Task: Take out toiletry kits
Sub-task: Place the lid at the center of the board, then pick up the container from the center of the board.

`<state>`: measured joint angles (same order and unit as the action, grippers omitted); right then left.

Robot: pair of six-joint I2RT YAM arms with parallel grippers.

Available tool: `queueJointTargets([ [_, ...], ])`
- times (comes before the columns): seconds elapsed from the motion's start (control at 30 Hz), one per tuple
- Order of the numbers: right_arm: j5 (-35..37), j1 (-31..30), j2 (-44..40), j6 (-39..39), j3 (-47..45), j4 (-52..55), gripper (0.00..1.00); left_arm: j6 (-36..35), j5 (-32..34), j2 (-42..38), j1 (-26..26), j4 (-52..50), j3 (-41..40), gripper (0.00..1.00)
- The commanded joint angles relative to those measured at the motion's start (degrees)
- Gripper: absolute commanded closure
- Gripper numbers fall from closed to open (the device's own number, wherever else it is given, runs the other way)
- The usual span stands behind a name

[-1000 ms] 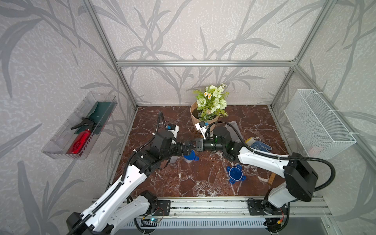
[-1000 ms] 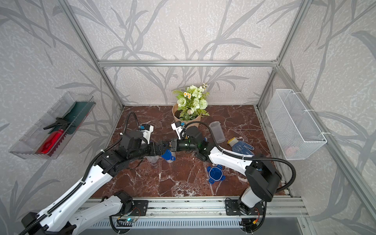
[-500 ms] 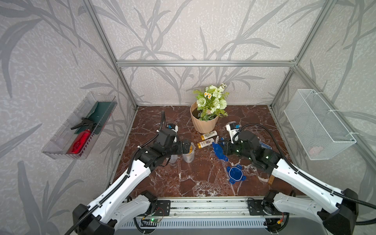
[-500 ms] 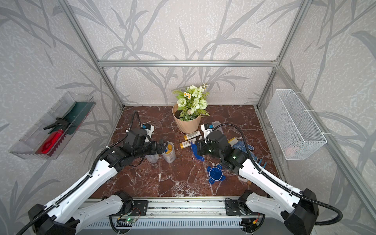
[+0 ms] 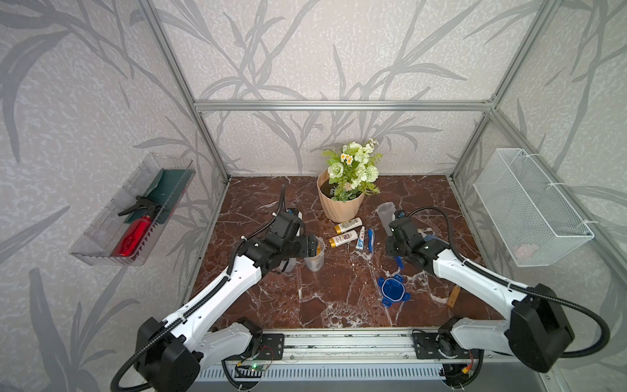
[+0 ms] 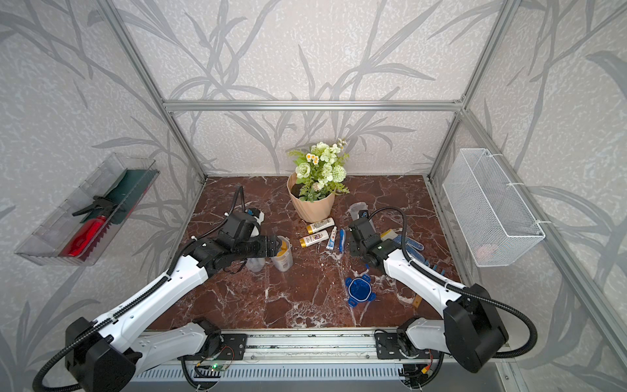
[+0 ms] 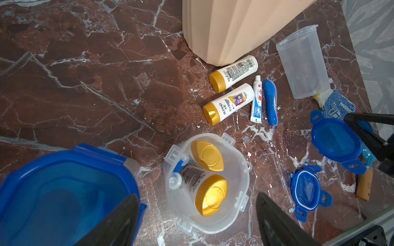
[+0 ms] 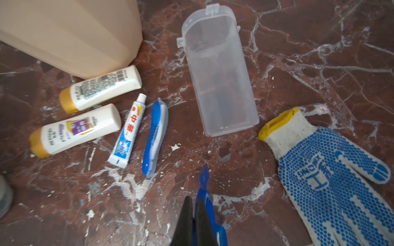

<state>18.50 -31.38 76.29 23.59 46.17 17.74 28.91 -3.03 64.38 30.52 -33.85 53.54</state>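
Two bottles point(image 7: 229, 103), toothpaste point(image 7: 257, 100), toothbrush point(image 7: 270, 102) lying out; two capped bottles point(image 7: 211, 194) inside jar point(image 7: 238, 161).

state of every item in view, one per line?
left pincer: open, over open jar
right pincer: shut on held lid
open jar: lidless
inner bottles: upright in it, capped
shut jar: lid on
empty jar: lidless, nothing inside
loose lid: on table
loose bottles: lying, capped
toothpaste: lying, capped
toothbrush: lying
glove: lying flat
pot: upright
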Motion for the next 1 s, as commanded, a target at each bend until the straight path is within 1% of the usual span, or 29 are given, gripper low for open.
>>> queueJointTargets([
  [0.0,1.86,0.26,3.65,-1.62,1.67,-4.45,1.00,-0.26,0.26,0.40,-0.05,-3.55,0.00,0.15],
  [0.1,1.08,0.27,7.73,-0.91,3.14,-4.69,1.00,-0.59,0.34,0.82,-0.10,-3.92,0.23,0.15],
  [0.13,0.85,0.26,8.95,-0.31,3.45,-4.81,0.96,-0.56,0.31,1.05,0.03,-3.93,0.31,0.15],
  [0.2,0.36,0.28,10.71,0.58,3.42,-5.66,0.84,-0.58,0.05,1.35,-0.01,-3.94,0.54,0.15],
  [0.27,-0.39,0.29,11.74,1.19,2.99,-6.95,0.67,-0.45,-0.38,1.36,0.17,-4.05,1.05,0.15],
  [0.33,-0.83,0.27,11.82,1.63,2.40,-7.94,0.55,-0.59,-0.48,1.04,0.31,-4.10,1.59,0.15],
  [0.37,-1.01,0.28,11.58,1.79,2.13,-8.31,0.50,-0.69,-0.41,0.80,0.32,-4.18,1.94,0.15],
  [0.43,-1.68,0.31,10.55,1.89,1.58,-8.98,0.44,-0.92,-0.49,0.53,0.33,-4.34,2.74,0.15],
  [0.53,-4.15,0.35,7.57,1.60,0.32,-10.63,0.37,-1.15,-0.75,0.47,0.45,-4.67,3.88,0.16],
  [0.6,-7.50,0.31,4.71,1.15,-0.51,-11.89,0.37,-1.31,-0.92,0.48,0.67,-5.03,4.67,0.16],
  [0.67,-11.90,0.19,1.60,1.75,-1.57,-14.00,0.38,-1.48,-1.10,0.58,1.15,-5.28,5.17,0.18],
  [0.73,-16.25,-0.75,-0.94,2.67,-1.64,-15.71,0.43,-1.53,-0.92,0.66,1.90,-5.53,5.43,0.21],
  [0.77,-17.24,-1.64,-1.59,2.74,-1.13,-15.80,0.46,-1.44,-0.74,0.66,2.31,-5.62,5.45,0.23],
  [0.87,-19.18,-6.18,-1.53,1.42,2.64,-13.96,0.52,-1.41,0.73,0.94,4.23,-6.33,5.45,0.29],
  [0.97,-23.08,-10.28,1.24,1.09,6.83,-13.86,0.52,-1.08,2.59,0.88,6.08,-7.26,4.89,0.31],
])
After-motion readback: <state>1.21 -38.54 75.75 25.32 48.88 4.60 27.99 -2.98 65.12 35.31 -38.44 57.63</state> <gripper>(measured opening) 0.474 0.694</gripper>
